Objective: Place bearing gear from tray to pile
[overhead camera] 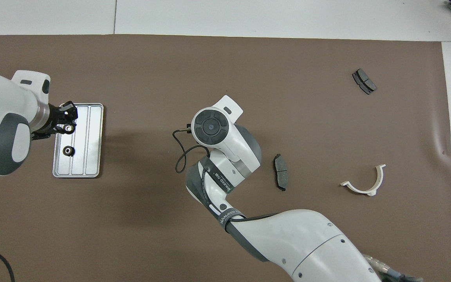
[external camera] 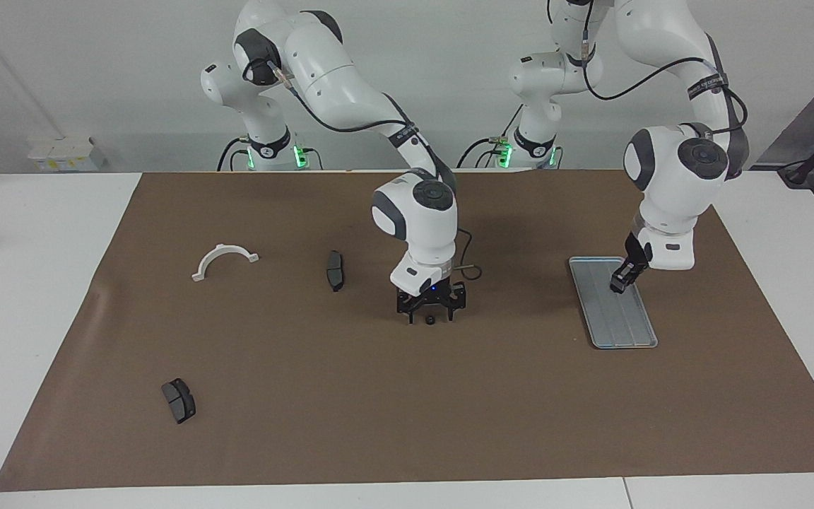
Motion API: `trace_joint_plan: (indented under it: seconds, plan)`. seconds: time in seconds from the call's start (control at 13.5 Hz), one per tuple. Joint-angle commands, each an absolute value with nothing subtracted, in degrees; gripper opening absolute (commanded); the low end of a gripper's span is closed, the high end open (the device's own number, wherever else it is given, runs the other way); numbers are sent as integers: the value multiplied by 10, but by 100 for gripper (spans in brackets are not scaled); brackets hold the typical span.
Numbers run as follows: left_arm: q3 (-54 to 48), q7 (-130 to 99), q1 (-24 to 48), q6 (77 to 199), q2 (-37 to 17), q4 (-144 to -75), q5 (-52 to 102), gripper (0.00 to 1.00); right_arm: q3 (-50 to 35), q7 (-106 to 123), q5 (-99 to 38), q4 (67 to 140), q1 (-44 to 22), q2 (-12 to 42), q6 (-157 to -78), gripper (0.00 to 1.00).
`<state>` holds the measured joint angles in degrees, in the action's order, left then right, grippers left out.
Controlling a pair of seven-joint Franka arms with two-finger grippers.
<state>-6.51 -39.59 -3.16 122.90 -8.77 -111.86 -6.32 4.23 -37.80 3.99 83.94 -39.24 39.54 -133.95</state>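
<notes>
The silver tray (external camera: 624,331) (overhead camera: 92,156) lies toward the left arm's end of the mat. My left gripper (external camera: 620,284) (overhead camera: 63,122) hangs just above it, shut on a small round bearing gear (overhead camera: 67,127). A second black gear (overhead camera: 68,150) rests in the tray; the facing view hides it under the gripper. My right gripper (external camera: 429,315) stands open at mid-mat, fingers either side of a black gear (external camera: 430,321) lying on the mat. The overhead view hides that gripper and gear under the wrist.
The pile's other parts lie scattered toward the right arm's end: a white half-ring bracket (external camera: 224,259) (overhead camera: 364,184), one brake pad (external camera: 335,270) (overhead camera: 280,177) near the right arm, and another (external camera: 179,400) (overhead camera: 364,81) farther from the robots.
</notes>
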Motion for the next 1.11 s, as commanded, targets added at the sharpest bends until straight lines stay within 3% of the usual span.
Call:
trace_joint_plan:
  seconds: [0.0,0.3,1.04]
  plan:
    - [-60,-388,-25,1221,-84,-1119,-74,0,36,-381,40,853,-386,385,-1352,55]
    - [-60,-388,-25,1223,-84,-1120,-74,0,36,-382,40,852,-384,387,-1359,45]
    - [-60,-390,-25,1223,-84,-1119,-74,0,36,-383,39,856,-386,387,-1367,36]
